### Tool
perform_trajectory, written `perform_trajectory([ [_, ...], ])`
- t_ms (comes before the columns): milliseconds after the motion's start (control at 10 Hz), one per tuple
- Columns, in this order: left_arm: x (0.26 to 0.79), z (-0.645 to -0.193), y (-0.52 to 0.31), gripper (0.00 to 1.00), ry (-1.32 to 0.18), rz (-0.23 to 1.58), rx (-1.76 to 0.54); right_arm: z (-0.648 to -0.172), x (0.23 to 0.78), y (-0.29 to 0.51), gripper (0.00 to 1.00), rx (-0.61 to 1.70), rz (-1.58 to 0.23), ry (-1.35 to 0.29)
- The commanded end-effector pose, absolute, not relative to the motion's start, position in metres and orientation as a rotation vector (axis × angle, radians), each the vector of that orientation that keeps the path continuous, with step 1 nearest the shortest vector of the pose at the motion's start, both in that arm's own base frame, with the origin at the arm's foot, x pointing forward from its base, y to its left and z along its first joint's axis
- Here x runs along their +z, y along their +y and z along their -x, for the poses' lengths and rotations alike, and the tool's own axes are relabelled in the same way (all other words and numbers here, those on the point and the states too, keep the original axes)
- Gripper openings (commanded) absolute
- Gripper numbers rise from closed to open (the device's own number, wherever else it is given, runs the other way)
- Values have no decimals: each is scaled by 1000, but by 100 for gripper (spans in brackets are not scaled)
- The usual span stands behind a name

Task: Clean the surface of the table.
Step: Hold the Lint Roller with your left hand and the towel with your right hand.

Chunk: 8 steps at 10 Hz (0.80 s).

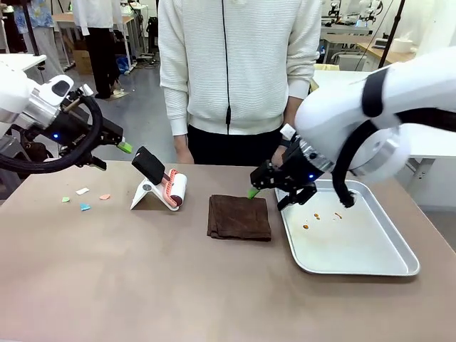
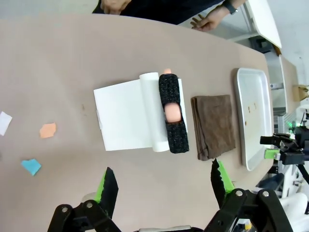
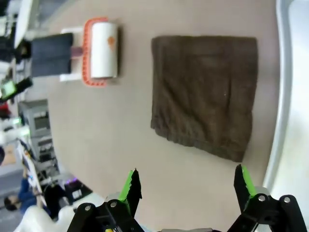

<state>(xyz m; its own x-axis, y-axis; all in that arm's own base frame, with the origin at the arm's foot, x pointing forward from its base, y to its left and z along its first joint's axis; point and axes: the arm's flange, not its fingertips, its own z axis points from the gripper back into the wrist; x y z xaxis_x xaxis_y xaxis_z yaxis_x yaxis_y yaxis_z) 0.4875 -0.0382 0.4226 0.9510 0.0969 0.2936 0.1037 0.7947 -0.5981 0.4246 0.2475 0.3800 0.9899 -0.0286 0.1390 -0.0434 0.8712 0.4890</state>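
The greyish-brown table [image 1: 142, 285] carries several small paper scraps [image 1: 84, 199] at its left end, also seen as an orange scrap [image 2: 48, 130] and a blue scrap [image 2: 31, 166]. A folded brown cloth [image 1: 239, 217] [image 3: 205, 92] [image 2: 215, 125] lies at the middle. Left of it a lint roller [image 1: 171, 189] [image 2: 170, 113] [image 3: 101, 50] rests on a white stand [image 2: 125, 116]. My left gripper [image 1: 112, 155] [image 2: 164, 183] hangs open above the table's left end. My right gripper [image 1: 271, 196] [image 3: 187, 186] is open and empty, just above the cloth's right edge.
A shiny metal tray [image 1: 388, 263] [image 2: 253, 145] [image 3: 292, 96] with a few crumbs sits right of the cloth. A person in a white sweater [image 1: 239, 64] stands at the far edge, hands [image 2: 205, 21] near the table. The near half of the table is bare.
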Motion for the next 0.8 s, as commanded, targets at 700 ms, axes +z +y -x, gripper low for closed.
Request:
perform_trajectory([
  [700,418,-493,-36,100,-301,655,-3,-421,370,263,100,-91,-469,-117],
])
